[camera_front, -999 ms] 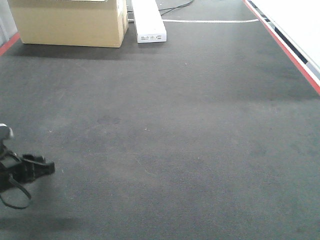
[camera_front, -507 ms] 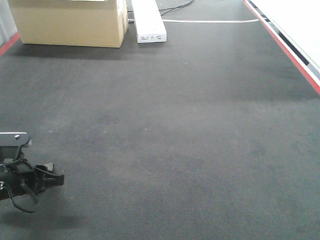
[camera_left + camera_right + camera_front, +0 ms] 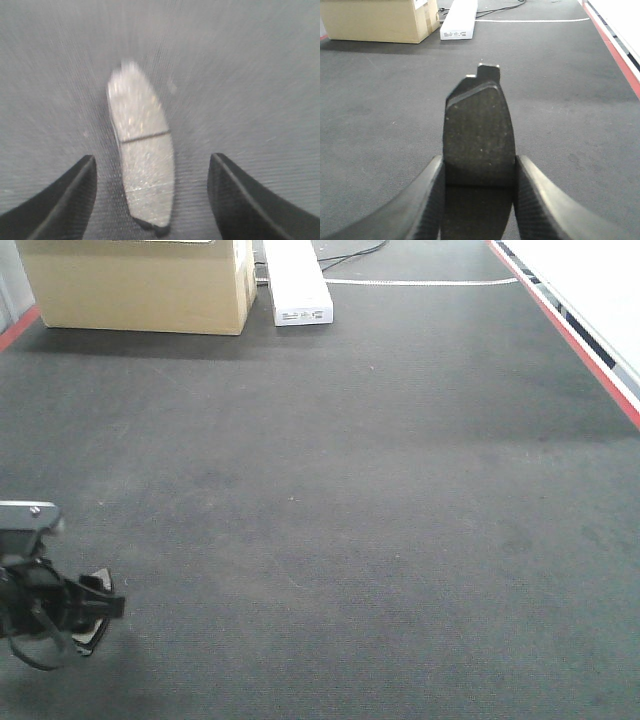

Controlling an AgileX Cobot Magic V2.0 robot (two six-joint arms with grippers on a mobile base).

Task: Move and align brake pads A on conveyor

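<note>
Your left gripper (image 3: 152, 156) is open around the lying pad (image 3: 142, 150); your right gripper (image 3: 479, 161) is clamped on the held pad (image 3: 479, 125).

The left wrist view is blurred. The lying pad rests flat on the conveyor belt (image 3: 250, 75), groove across its middle, lengthwise between the spread fingers (image 3: 60, 200) and touching neither. In the right wrist view both fingers (image 3: 425, 200) pinch the held pad's sides, tab end pointing away, with the belt behind it. In the front view your left gripper sits low at the belt's near left. A cardboard box (image 3: 140, 285) and a white box (image 3: 295, 280) stand at the far end, and a red edge stripe (image 3: 570, 335) runs along the right.
</note>
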